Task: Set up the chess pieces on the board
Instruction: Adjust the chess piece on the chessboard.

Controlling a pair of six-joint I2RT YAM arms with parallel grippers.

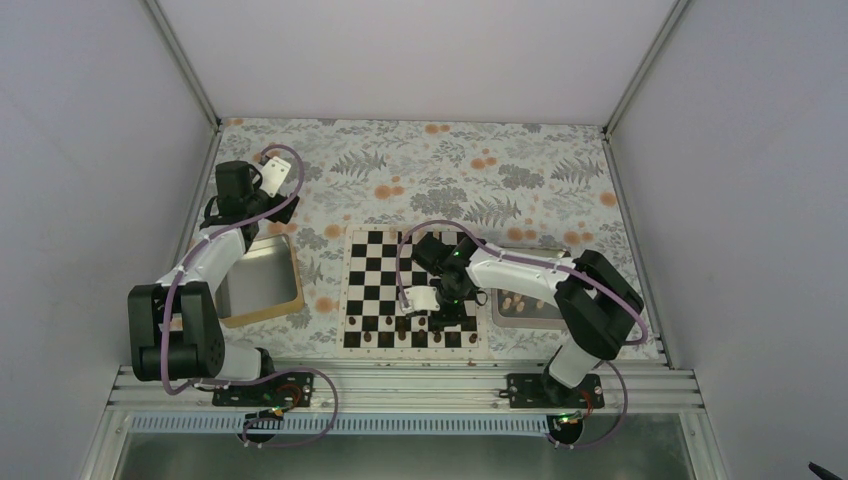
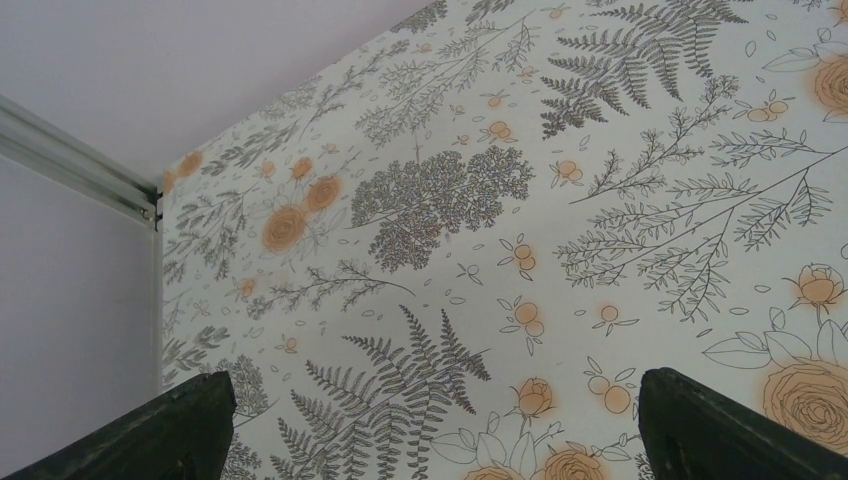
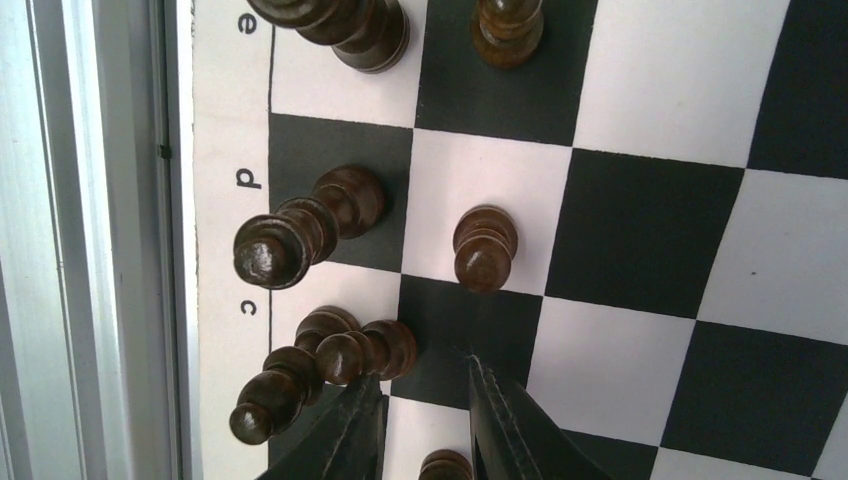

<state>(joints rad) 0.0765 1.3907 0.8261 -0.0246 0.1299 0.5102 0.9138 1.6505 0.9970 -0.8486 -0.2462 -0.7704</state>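
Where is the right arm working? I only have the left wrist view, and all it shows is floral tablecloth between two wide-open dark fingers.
Observer: The right gripper is low over the near right part of the flat black and white checkered chessboard.
Operator: Is anything standing on that board?
Observer: Yes, dark brown wooden chessmen stand along its near edge, beside the printed letters c, d and e.
Operator: And where are the light ones?
Observer: The small pale tan wooden chessmen sit in the square steel tray just right of the board, partly under the right arm.
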